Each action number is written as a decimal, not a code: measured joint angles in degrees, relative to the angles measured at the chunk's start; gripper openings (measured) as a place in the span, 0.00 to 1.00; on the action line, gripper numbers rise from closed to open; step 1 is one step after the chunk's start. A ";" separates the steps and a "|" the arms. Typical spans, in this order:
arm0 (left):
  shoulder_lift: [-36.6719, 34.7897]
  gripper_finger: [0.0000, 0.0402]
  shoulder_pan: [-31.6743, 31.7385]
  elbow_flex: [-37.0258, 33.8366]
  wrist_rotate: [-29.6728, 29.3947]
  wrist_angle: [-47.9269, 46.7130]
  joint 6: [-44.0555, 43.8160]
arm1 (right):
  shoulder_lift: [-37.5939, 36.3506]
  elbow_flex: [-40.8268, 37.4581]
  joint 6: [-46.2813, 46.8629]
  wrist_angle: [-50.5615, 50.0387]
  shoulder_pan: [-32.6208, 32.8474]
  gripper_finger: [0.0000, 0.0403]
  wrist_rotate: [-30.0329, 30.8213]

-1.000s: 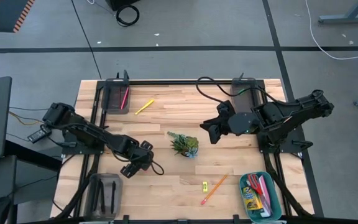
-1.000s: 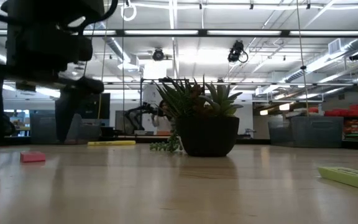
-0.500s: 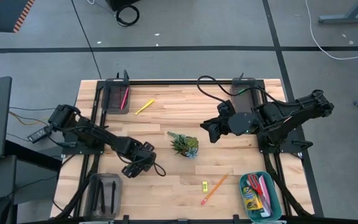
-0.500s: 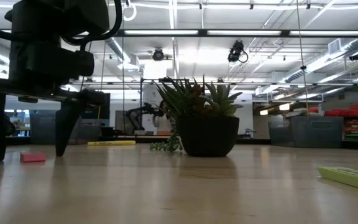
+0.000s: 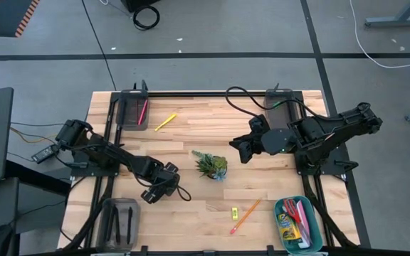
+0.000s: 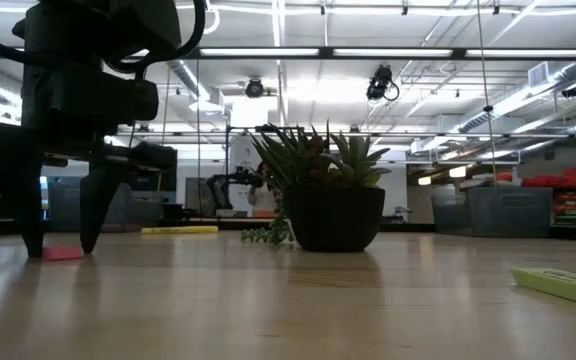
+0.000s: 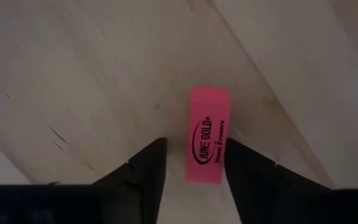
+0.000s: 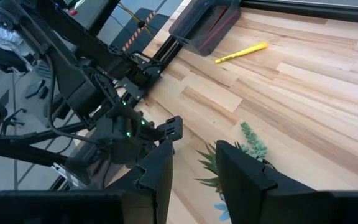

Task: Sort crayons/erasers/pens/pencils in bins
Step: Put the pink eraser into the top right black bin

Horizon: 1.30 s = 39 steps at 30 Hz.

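Observation:
A pink eraser point(image 7: 207, 135) lies flat on the wood table point(image 5: 191, 135), left of the potted plant. My left gripper point(image 5: 156, 192) points down over it, open, with a fingertip on the table at each long side of the eraser point(image 6: 63, 254). My right gripper point(image 5: 238, 151) hangs open and holds nothing, high over the table to the right of the plant. A yellow eraser point(image 5: 234, 211) and an orange pencil point(image 5: 245, 216) lie near the front edge. A yellow pencil point(image 5: 166, 121) lies at the far left. My left gripper comes from above, pointing down, its fingers along the eraser's two long sides. The inner side of one finger point(image 7: 244, 165) lies against one long side point(image 7: 224, 155). The other finger point(image 7: 148, 168) stands off with a strip of table between. The eraser lies flat on the table.
A potted plant point(image 5: 211, 165) stands mid-table. A dark bin point(image 5: 134, 112) with a pink pencil sits at the far left, and a translucent bin point(image 5: 119, 220) with black pens at the near left. A teal bin point(image 5: 299, 224) at the near right holds the crayon box and scissors.
My left gripper has sunk until its fingertips stand on the table either side of the pink eraser. Its fingers have then drawn closer together, and the eraser has slid a little sideways along the table.

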 joint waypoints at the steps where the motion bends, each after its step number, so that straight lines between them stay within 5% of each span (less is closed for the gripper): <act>1: 0.02 0.39 0.00 0.00 0.10 0.05 0.00 | 0.00 0.00 0.00 0.00 0.00 0.32 0.00; 14: 0.04 0.19 0.00 0.54 0.52 -0.05 -6.25 | 0.00 0.00 -0.46 -0.07 0.00 0.32 0.74; 24: 0.28 0.20 0.17 5.12 1.63 -1.69 -7.91 | 0.00 0.00 -1.10 -0.15 0.00 0.32 1.70; 39: 0.20 0.19 7.28 25.22 -0.46 -14.17 -9.46 | 0.02 0.00 -4.74 -2.27 0.00 0.32 -1.95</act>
